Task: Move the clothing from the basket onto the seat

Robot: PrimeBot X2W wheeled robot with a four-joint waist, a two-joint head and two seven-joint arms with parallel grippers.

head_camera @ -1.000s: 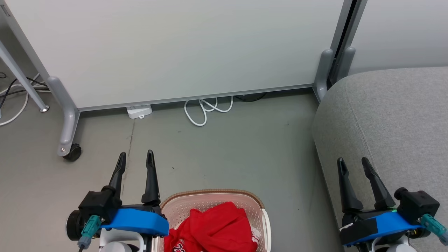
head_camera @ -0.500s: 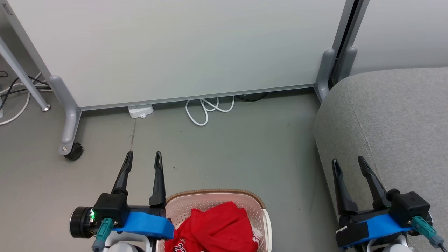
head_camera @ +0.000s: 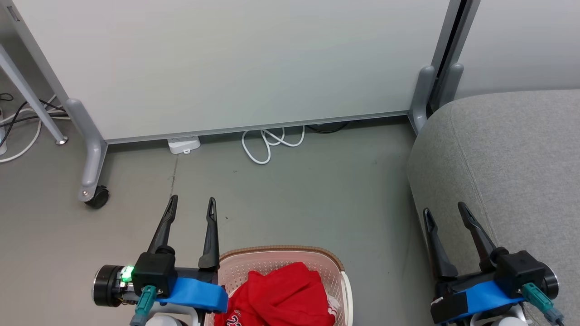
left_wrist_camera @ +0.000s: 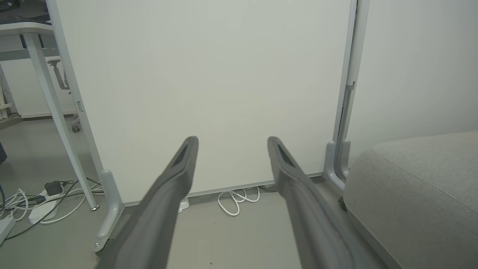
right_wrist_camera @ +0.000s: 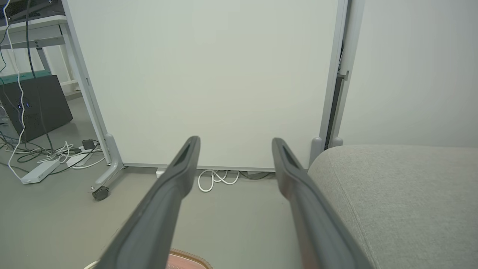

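- Your left gripper (head_camera: 192,199) has slid inward over the last second, towards the basket (head_camera: 281,249). In the head view its inner finger now overlaps the basket's left rim. The wrist has also rolled, so a green light (head_camera: 127,273) shows on its housing.
- Your right gripper (head_camera: 443,208) has eased inward a little too, along the front face of the seat (head_camera: 512,149).
- The head view itself has shifted slightly, so part of that drift is the camera. The basket and the white cable (head_camera: 267,147) on the floor lie as they did.
- For the task, this reads as lining up rather than picking. The clothing (head_camera: 276,294) is still heaped in the basket, low in the head view between your two arms. Nothing red lies on the seat.
- Both grippers have their fingers spread wide with nothing between them. Each wrist view looks through a bare gap at the white partition (left_wrist_camera: 209,74).
- Both arms sit low, with fingers pointing forward past the basket rather than down into it.
- The left gripper is over the floor at the basket's left, and the right is in front of the seat's edge.
- You will likely have to draw one wrist back and tip it down before it can reach the cloth.
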